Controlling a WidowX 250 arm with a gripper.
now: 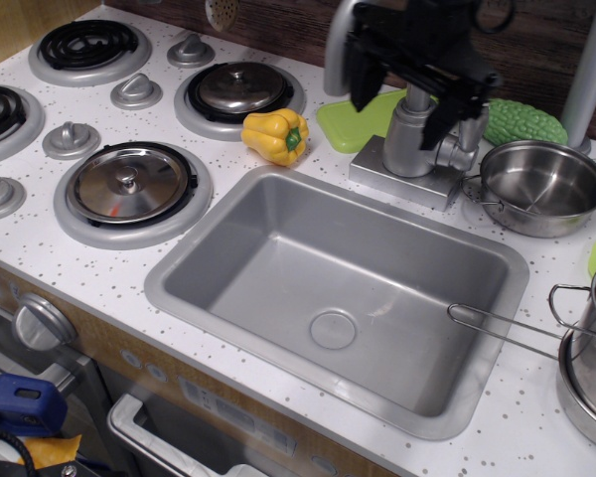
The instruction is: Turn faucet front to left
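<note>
Partly hidden: faucet [413, 134], set on a square base plate just behind the sink [233, 234] back rim. Only cylindrical body, side lever stub and a strip of arched spout at upper left showing; rest of the arch masked by the black gripper [397, 94] and cut off by the top edge. Spout tip visible. Gripper hanging directly over the faucet body, two dark fingers [364, 87] spread wide apart, one left of the body and one right of it; contact with the metal impossible to judge. Arm above cropped out.

Left of the faucet: yellow bell pepper [276, 135] near the sink's back-left corner, green mat [353, 125] partly tucked behind the faucet base. Right of the faucet: steel pan [542, 187], bumpy green vegetable [522, 123] behind it, half masked. Far right of the sink: long wire handle reaching over the rim, pot [591, 348] truncated by the frame edge.
</note>
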